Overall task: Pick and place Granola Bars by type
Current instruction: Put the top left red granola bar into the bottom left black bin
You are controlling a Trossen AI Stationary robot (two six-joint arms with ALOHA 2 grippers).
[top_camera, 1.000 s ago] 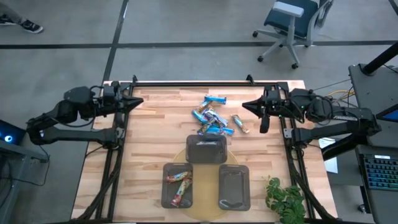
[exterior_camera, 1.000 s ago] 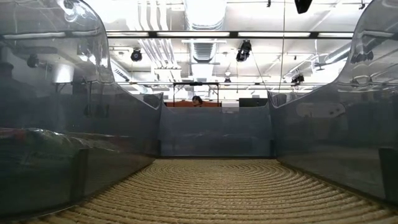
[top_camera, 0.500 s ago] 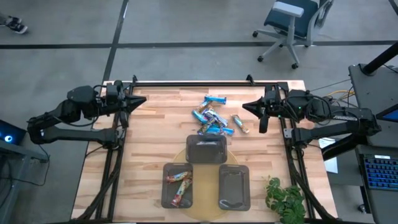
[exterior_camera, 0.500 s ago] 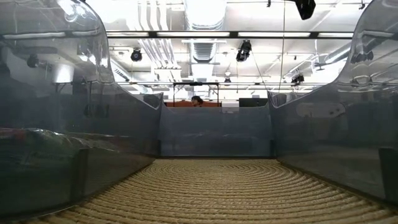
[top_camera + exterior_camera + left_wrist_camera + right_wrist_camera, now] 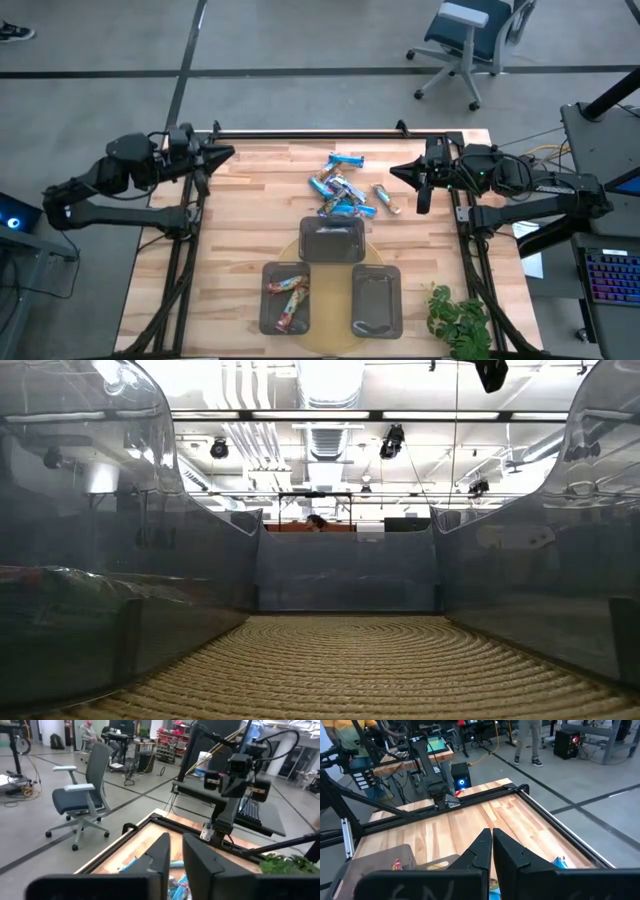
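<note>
A heap of Granola Bars (image 5: 343,190), mostly blue-wrapped, lies on the wooden table right of its middle, with one blue bar (image 5: 346,159) just beyond it and a tan one (image 5: 387,198) on its right. A few more bars (image 5: 286,293) lie in the near left tray (image 5: 268,310). My left gripper (image 5: 228,153) hovers level over the table's far left corner, pointing at the heap, its fingers (image 5: 162,852) a small gap apart and holding nothing. My right gripper (image 5: 395,167) hovers level just right of the heap, shut and holding nothing (image 5: 491,840).
Three dark grey trays stand on a round woven mat (image 5: 296,252) near the front: one in the middle (image 5: 332,240), one near left, one near right (image 5: 376,300). A green plant (image 5: 458,320) sits at the near right corner. Black frame rails (image 5: 310,133) edge the table.
My left gripper has risen a little and drifted slightly toward the table's far edge and middle. The bars and trays lie as before.
</note>
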